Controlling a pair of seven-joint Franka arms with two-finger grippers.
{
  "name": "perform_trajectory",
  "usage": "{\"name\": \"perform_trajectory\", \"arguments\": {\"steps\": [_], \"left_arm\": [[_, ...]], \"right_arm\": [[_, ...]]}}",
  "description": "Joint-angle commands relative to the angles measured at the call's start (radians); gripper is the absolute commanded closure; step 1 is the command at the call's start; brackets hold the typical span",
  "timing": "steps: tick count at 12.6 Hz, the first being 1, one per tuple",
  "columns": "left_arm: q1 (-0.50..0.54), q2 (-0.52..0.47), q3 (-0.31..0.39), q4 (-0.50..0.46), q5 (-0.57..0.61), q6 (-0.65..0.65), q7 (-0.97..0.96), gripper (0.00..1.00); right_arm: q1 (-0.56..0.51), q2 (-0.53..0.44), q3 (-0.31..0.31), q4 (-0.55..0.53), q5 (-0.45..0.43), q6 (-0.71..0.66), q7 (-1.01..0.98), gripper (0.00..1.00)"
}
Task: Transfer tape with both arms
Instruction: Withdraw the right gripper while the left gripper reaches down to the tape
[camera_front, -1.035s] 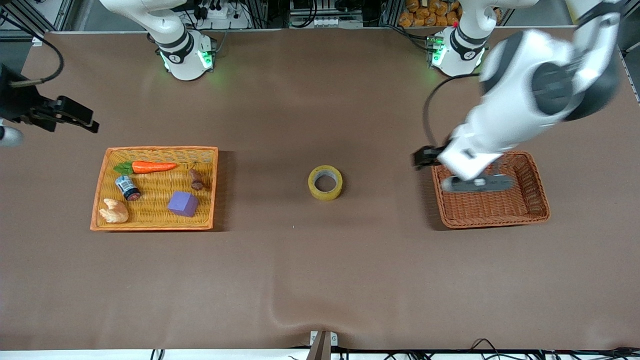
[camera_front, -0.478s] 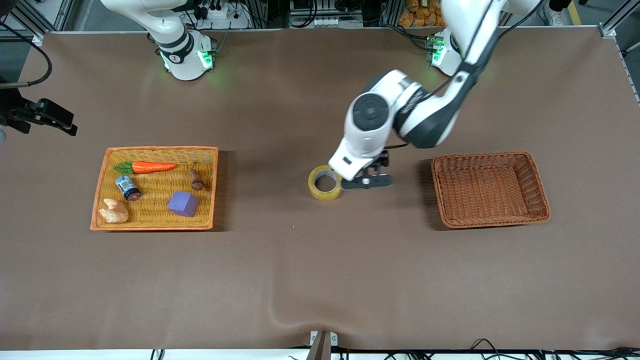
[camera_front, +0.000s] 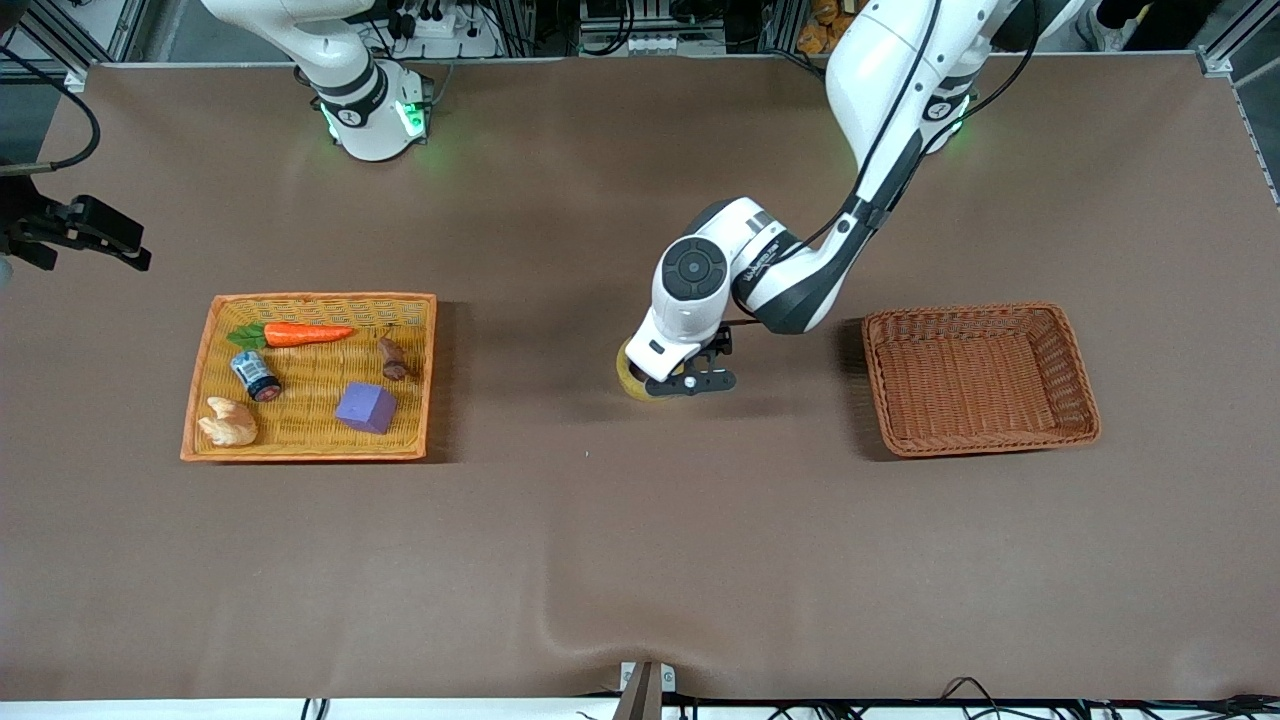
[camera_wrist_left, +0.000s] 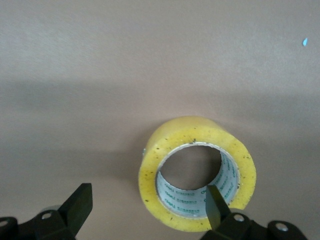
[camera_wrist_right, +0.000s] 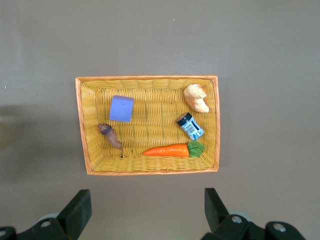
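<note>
- Progress: the yellow translucent ring-shaped roll of packing tape (camera_wrist_left: 197, 172) lies ungrasped mid-table, between the two wicker baskets; pickup, handover and placement all appear to remain.
- Left end effector (camera_wrist_left: 150, 210): released, both fingers still above the tape.
- Right end effector (camera_wrist_right: 145, 212): released, waiting above the orange basket (camera_wrist_right: 85, 125).
- Orientation: the tape lies flat, bore axis vertical.
</note>
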Motion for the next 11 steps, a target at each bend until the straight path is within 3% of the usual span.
{"name": "perform_trajectory", "arguments": {"steps": [1,2,3,6,8,11], "left_arm": [[-0.018,0.032,0.006,0.011,0.023,0.016,-0.028,0.0],[-0.018,0.039,0.006,0.011,0.023,0.019,-0.028,0.0],[-0.019,0.045,0.006,0.003,0.025,0.022,-0.028,0.07],[-0.035,0.051,0.011,-0.008,0.044,0.024,-0.022,0.54],[-0.036,0.054,0.009,-0.008,0.088,0.024,-0.023,1.0],[-0.03,0.053,0.011,0.001,0.089,0.024,-0.011,1.0]], "right_arm": [[-0.044,-0.021,0.026,-0.019,0.012,0.001,-0.027,0.0],[-0.047,-0.021,0.024,-0.019,0.012,0.0,-0.028,0.0],[-0.044,-0.021,0.02,-0.019,0.017,-0.002,-0.03,0.0],[-0.044,-0.018,0.02,-0.019,0.024,-0.003,-0.03,0.0],[-0.045,-0.015,0.02,-0.019,0.046,-0.002,-0.031,0.0],[-0.042,-0.014,0.02,-0.018,0.047,0.006,-0.031,0.0]]}}
